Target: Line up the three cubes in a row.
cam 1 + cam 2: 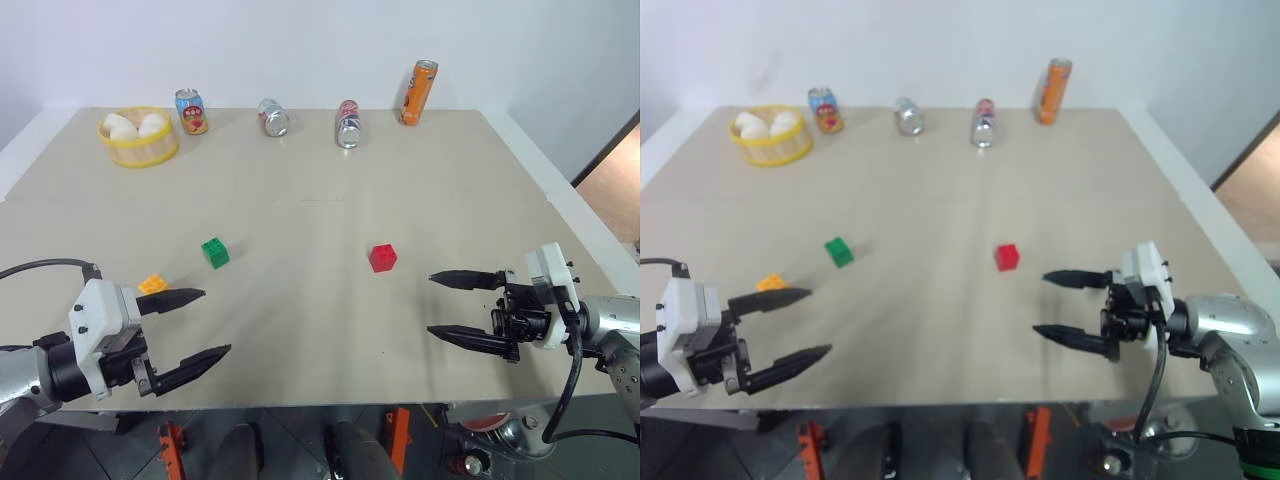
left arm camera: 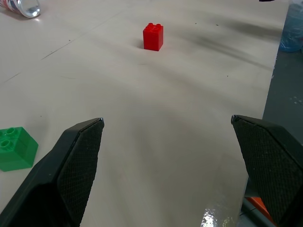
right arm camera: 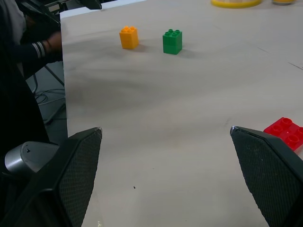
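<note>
Yellow basket (image 1: 140, 148) in the far left corner has white eggs (image 1: 133, 125) in it. Four cans (image 1: 346, 123) line the table's (image 1: 300, 330) back edge, leaving loads of smooth beige room mid-table. Studded plastic cubes: green cube (image 1: 215, 252) left of centre, red cube (image 1: 382, 257) well apart to its right, orange cube (image 1: 153, 284) near the left gripper (image 1: 200, 322). Left and right gripper (image 1: 437, 304) both gape wide, empty.

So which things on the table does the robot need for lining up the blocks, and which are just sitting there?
For the job:
- red cube
- green cube
- orange cube

Just lying about:
- yellow basket of eggs
- four drink cans along the far edge: a tall orange can and three shorter cans
</note>
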Controlling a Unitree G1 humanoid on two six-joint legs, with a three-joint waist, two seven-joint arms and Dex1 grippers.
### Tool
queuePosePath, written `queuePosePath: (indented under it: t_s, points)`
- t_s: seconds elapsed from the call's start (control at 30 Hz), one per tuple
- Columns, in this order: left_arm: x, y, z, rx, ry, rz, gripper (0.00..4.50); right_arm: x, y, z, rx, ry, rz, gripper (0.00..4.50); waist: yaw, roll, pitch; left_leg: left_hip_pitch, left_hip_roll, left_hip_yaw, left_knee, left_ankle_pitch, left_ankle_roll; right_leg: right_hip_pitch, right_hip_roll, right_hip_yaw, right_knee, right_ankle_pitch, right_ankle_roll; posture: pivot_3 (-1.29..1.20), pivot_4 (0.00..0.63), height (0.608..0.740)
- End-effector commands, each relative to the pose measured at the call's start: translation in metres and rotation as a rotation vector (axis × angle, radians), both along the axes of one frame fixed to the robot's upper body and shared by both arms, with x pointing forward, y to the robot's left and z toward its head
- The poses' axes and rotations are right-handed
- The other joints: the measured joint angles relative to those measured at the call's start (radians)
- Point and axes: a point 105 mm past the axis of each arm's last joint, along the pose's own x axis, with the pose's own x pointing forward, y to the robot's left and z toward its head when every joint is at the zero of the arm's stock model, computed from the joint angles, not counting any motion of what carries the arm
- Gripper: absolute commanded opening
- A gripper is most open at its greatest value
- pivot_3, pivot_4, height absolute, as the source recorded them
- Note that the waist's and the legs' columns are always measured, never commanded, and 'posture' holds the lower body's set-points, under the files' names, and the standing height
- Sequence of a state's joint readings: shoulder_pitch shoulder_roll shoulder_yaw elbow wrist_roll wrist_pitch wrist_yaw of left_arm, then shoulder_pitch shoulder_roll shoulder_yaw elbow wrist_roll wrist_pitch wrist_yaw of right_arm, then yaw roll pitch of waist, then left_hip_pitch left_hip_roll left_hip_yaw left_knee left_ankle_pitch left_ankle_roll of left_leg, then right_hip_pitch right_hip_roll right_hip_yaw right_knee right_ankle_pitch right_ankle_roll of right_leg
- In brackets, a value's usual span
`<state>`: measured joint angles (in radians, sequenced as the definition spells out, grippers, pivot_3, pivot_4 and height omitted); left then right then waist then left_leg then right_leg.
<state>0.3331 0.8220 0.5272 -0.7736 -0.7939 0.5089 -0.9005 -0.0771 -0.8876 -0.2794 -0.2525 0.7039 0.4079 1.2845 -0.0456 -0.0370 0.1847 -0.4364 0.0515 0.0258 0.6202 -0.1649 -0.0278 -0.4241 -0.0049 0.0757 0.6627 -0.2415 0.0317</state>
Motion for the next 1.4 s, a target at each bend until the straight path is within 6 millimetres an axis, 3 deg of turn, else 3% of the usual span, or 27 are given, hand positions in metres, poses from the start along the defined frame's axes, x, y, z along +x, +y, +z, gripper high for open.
queuePosePath:
  t_s: [0.03,0.43,0.87,1.0,1.13,1.2,1.4]
  points:
    - [-0.002,-0.002,0.009,0.022,-0.048,-0.013,4.46,-0.008,0.002,0.007,-0.024,-0.024,0.035,4.5,0.0,0.0,0.0,0.0,0.0,0.0,0.0,0.0,0.0,0.0,0.0,0.0,0.0,0.0,0.0,0.0,0.15,0.74]
    - [-0.002,-0.009,0.0,0.023,-0.021,-0.032,4.46,-0.015,0.009,-0.001,-0.035,0.006,0.039,4.5,0.0,0.0,0.0,0.0,0.0,0.0,0.002,0.0,0.0,0.001,0.0,0.001,0.0,0.0,0.0,0.0,0.15,0.74]
    - [-0.005,-0.012,-0.024,0.059,0.003,-0.031,4.46,-0.01,0.008,-0.018,-0.063,0.019,0.01,4.5,0.0,0.0,0.0,0.0,0.0,0.001,0.001,0.0,0.0,0.001,0.0,0.001,0.0,0.0,0.0,0.0,0.15,0.74]
    - [0.01,-0.011,-0.012,-0.019,-0.02,0.023,4.46,0.021,0.01,-0.007,0.007,-0.064,-0.13,4.5,0.0,0.0,0.0,0.001,0.0,0.0,0.002,0.0,0.0,0.001,0.0,0.0,0.0,0.0,0.0,0.0,0.15,0.74]
    - [0.049,-0.012,0.023,-0.229,-0.162,0.16,4.46,0.072,0.008,0.002,0.075,-0.086,-0.415,4.5,-0.001,0.0,0.0,0.001,0.0,0.0,0.005,0.002,0.002,0.002,0.001,0.001,0.001,0.003,0.0,0.0,0.15,0.74]
    - [0.059,-0.023,0.032,-0.296,-0.195,0.165,4.46,0.093,0.006,0.002,0.109,-0.09,-0.577,4.5,-0.001,-0.001,-0.001,0.001,0.0,0.0,0.006,0.004,0.002,0.003,0.001,0.001,0.001,0.006,0.003,0.0,0.15,0.74]
    - [0.061,-0.052,0.024,-0.312,-0.191,0.039,4.46,0.112,0.019,-0.002,0.228,-0.083,-0.855,4.5,-0.001,-0.002,-0.002,-0.002,-0.002,0.001,0.003,0.005,0.003,0.001,0.002,0.006,0.001,0.008,0.008,0.0,0.15,0.74]
